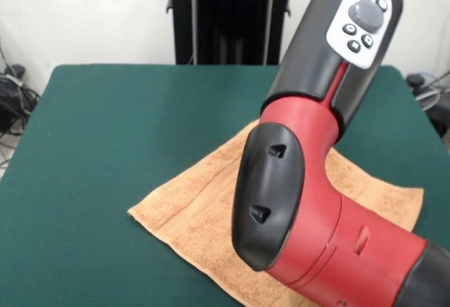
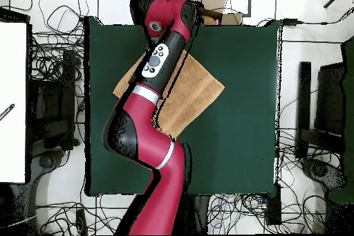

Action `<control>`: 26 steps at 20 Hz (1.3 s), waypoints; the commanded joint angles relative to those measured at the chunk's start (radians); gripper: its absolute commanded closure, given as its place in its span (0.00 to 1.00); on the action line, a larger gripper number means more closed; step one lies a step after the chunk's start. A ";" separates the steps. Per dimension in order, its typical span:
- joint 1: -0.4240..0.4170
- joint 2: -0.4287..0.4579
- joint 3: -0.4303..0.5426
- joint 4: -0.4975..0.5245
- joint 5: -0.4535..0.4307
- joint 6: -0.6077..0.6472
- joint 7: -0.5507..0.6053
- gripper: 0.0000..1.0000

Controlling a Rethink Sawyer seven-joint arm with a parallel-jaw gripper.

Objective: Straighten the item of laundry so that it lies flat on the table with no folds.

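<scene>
The peach-orange towel [image 1: 204, 216] lies spread on the dark green table [image 1: 126, 124], turned so that its corners rather than its sides face the table's edges, like a diamond. In the front view one corner points toward the left edge of the tabletop, and a woven band runs parallel to the hem along the towel's left side; the cloth there looks flat, with only faint ridges. Another corner shows at the right, past the arm. In the overhead view the towel [image 2: 197, 91] sits in the upper half of the tabletop, closer to the top edge and to the left edge than to the right, with one corner pointing right toward the right edge of the table [image 2: 249, 109]. The red and black arm [image 1: 316, 201] fills much of the front view, its bulky elbow and wrist housing hanging over the towel's centre and hiding that part of the cloth. From above, the arm [image 2: 148, 129] crosses the bottom edge of the tabletop and reaches diagonally over the towel toward the top edge, covering the towel's left portion. The gripper itself is hidden by the arm's own body in both views, so it cannot be told whether it is wide, narrow or holding anything.
</scene>
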 commanded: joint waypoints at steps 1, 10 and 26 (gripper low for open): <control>0.094 0.115 0.338 0.157 -0.074 -0.279 0.149 0.00; -0.047 0.048 0.224 -0.145 0.019 -0.477 0.289 0.00; -0.086 0.021 0.057 -0.171 0.110 -0.418 0.244 0.00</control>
